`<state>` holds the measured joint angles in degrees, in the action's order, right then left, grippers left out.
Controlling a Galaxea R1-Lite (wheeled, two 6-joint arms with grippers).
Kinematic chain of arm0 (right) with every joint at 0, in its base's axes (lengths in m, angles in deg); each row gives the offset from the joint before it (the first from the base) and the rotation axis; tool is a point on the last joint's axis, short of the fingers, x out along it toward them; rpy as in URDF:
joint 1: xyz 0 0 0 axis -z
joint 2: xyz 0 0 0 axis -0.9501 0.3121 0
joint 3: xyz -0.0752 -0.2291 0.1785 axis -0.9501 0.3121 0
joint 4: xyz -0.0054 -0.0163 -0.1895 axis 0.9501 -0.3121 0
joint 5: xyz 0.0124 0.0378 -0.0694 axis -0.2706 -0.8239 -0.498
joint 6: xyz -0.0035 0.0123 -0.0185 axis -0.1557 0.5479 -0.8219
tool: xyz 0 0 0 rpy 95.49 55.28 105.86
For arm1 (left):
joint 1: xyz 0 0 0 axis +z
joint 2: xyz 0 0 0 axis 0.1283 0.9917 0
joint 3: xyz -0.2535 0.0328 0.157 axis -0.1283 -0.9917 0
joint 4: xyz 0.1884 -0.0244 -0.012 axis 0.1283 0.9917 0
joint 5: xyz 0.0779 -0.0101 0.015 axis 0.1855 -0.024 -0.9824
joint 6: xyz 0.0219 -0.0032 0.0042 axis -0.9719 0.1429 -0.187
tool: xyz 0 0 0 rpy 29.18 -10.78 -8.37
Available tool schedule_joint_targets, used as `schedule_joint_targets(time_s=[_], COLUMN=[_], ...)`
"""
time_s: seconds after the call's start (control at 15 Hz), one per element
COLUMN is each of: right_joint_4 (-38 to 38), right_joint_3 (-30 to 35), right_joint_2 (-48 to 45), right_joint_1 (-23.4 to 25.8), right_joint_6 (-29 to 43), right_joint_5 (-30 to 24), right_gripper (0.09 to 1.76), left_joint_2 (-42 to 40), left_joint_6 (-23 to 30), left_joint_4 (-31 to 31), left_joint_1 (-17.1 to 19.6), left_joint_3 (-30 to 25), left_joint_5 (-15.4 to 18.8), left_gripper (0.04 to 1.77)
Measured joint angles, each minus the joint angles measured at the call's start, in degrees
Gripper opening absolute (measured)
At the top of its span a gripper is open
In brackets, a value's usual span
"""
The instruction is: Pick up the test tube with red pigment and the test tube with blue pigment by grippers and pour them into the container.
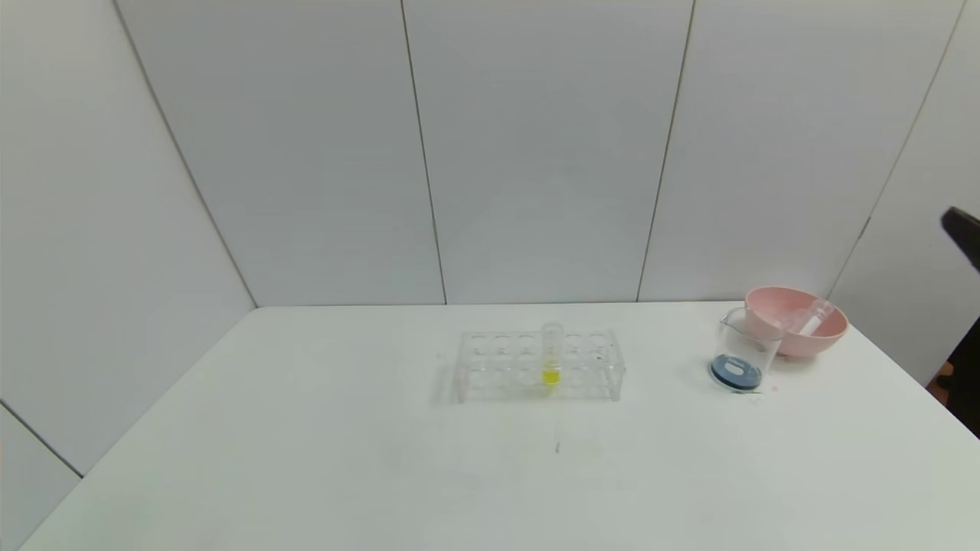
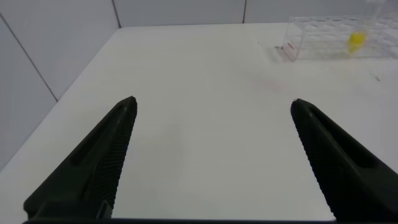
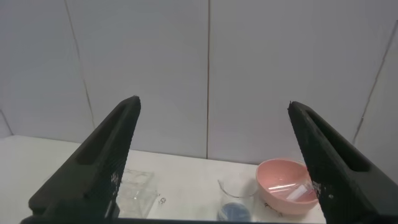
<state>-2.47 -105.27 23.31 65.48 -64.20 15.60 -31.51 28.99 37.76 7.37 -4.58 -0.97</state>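
Note:
The container, a clear glass beaker (image 1: 741, 352), stands at the right of the table with dark blue liquid in its bottom; it also shows in the right wrist view (image 3: 236, 202). No tube with red or blue liquid is in view. Clear tubes (image 1: 811, 317) with no colour in them lie in the pink bowl (image 1: 811, 344). My left gripper (image 2: 212, 102) is open and empty above bare table, left of the rack. My right gripper (image 3: 214, 102) is open and empty, held high, with the beaker and the bowl (image 3: 273, 190) below and beyond it.
A clear tube rack (image 1: 498, 367) stands mid-table with one tube of yellow liquid (image 1: 551, 360) upright in it; both show in the left wrist view, the rack (image 2: 317, 40) and the tube (image 2: 356, 38). A black part of my right arm (image 1: 961, 229) shows at the right edge.

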Motion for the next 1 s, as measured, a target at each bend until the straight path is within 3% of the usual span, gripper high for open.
schedule_joint_targets(time_s=[0.2,0.53,0.87,1.0], right_joint_4=[-5.8,-24.6,-31.9,-31.2], right_joint_3=[4.4,4.3,4.3,5.3], right_joint_2=[-14.3,-38.8,-52.9,-56.9], right_joint_1=[0.9,3.3,6.0,6.2], right_joint_6=[-0.5,-4.2,-5.0,-5.5], right_joint_5=[0.6,2.1,1.9,2.6], right_gripper=[1.7,1.7,1.7,1.7], left_joint_2=[0.0,0.0,0.0,0.0], left_joint_6=[0.0,0.0,0.0,0.0], left_joint_4=[0.0,0.0,0.0,0.0], left_joint_1=[0.0,0.0,0.0,0.0], left_joint_3=[0.0,0.0,0.0,0.0], left_joint_5=[0.0,0.0,0.0,0.0], left_gripper=[1.76,1.76,1.76,1.76])
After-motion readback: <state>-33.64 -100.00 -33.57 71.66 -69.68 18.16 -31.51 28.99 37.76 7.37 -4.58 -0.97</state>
